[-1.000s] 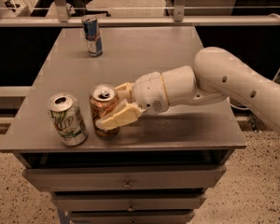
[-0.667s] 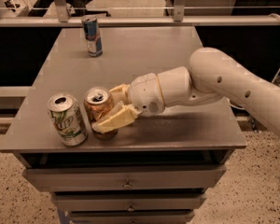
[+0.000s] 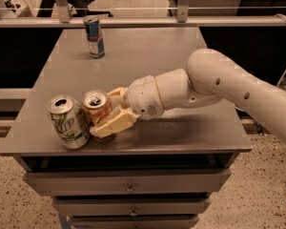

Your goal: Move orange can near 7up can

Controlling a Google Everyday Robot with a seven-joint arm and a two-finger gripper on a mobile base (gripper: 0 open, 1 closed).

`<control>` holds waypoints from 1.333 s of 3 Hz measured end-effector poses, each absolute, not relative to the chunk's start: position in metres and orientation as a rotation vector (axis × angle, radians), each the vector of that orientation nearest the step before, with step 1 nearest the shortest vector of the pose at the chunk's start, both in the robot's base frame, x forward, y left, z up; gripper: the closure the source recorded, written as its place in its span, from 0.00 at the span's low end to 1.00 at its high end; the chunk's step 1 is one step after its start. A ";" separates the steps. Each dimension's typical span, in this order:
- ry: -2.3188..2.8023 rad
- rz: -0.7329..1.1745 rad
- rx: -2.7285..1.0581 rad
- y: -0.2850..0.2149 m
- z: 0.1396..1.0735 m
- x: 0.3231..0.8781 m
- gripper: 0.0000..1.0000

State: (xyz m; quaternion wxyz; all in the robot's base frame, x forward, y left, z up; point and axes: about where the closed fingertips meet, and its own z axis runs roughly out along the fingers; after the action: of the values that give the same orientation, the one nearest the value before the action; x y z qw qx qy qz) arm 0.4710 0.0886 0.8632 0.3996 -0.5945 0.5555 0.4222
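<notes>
The orange can (image 3: 96,109) stands upright near the front left of the grey table (image 3: 148,66), right beside the 7up can (image 3: 67,122), the two nearly touching. The 7up can is silver-white with a green logo and stands a little to the left. My gripper (image 3: 106,114) reaches in from the right and is opening around the orange can, with one cream finger (image 3: 113,124) across its front and the other behind it. The can's lower part is hidden by the finger.
A slim blue-and-silver can (image 3: 94,36) stands at the back left of the table. My white arm (image 3: 219,87) crosses the right half of the table. Drawers (image 3: 128,187) sit under the tabletop. A rail runs behind the table.
My gripper has carried the orange can further left, closing the gap to the 7up can. The 7up can and the blue can have not moved.
</notes>
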 end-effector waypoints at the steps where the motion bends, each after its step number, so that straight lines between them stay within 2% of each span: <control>1: 1.406 1.068 -1.504 0.089 0.864 0.471 0.38; 2: 1.405 1.068 -1.506 0.091 0.861 0.472 0.13; 3: 1.419 1.026 -1.508 0.084 0.863 0.478 0.00; 4: 1.443 0.880 -1.524 0.056 0.884 0.497 0.00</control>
State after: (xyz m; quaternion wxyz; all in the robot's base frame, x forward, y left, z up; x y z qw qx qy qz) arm 0.4968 0.0561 0.8835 0.4196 -0.6080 0.5755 0.3509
